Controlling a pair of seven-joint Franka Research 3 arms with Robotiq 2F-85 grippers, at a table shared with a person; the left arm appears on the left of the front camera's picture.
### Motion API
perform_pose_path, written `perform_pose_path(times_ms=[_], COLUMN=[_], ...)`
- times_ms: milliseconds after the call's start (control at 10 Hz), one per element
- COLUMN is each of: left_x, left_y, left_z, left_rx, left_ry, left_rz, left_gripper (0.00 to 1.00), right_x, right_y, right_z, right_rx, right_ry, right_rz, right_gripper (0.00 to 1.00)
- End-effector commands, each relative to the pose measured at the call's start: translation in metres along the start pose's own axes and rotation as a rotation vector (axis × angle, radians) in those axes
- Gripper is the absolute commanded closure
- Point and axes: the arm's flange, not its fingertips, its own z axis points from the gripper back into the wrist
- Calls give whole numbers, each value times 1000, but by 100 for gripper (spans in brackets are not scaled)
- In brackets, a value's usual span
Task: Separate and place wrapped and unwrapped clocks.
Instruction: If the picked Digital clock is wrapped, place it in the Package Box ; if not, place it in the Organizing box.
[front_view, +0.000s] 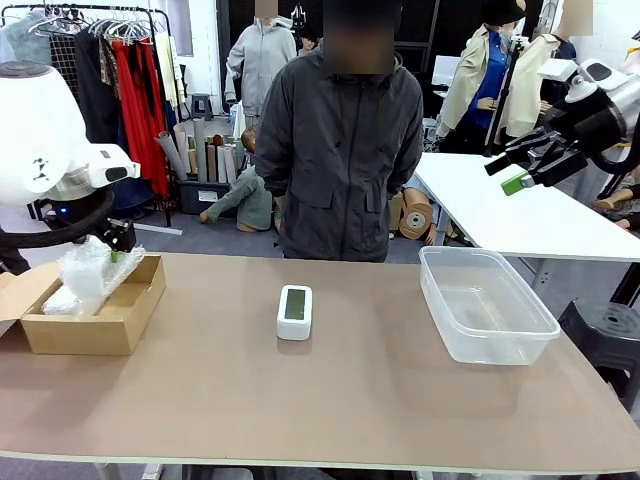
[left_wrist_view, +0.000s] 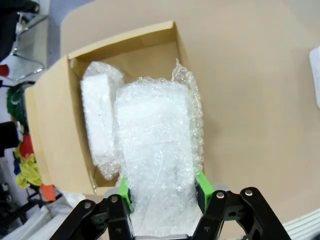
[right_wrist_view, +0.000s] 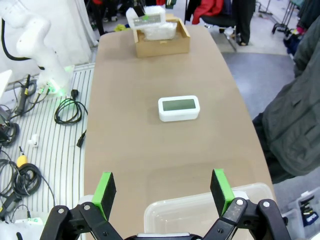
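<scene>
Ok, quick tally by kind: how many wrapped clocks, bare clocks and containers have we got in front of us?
White bundles in clear bubble wrap: 2 (one gripped in the left hand, one lying in the brown cardboard box)
Bare white rounded-rectangle clock with grey-green screen: 1
Brown cardboard box: 1
Clear plastic tub: 1
Total: 5

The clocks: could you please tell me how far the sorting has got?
Done: one wrapped bundle lies in the cardboard box. In hand: the left pincer is shut on the second bundle over that box. Left: the bare clock sits mid-table; the clear tub holds nothing; right pincer open.
</scene>
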Motion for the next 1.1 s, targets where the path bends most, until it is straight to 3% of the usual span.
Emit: perform_pose_path(times_ms=[0,300,1000], left_x=[7,20,7], left_y=[-3,4,26], left_z=[8,-24,-84], left_rx=[-8,-34,-66], left_ry=[-61,-52,-34], left_rz=[-60,-22,38], left_gripper=[100,100,100], right_x=[2,2,2], right_y=[0,0,0], right_z=[0,0,0], right_rx=[2,2,2], right_ry=[-4,-4,-4], right_rz=[5,5,5], right_gripper=[0,0,0])
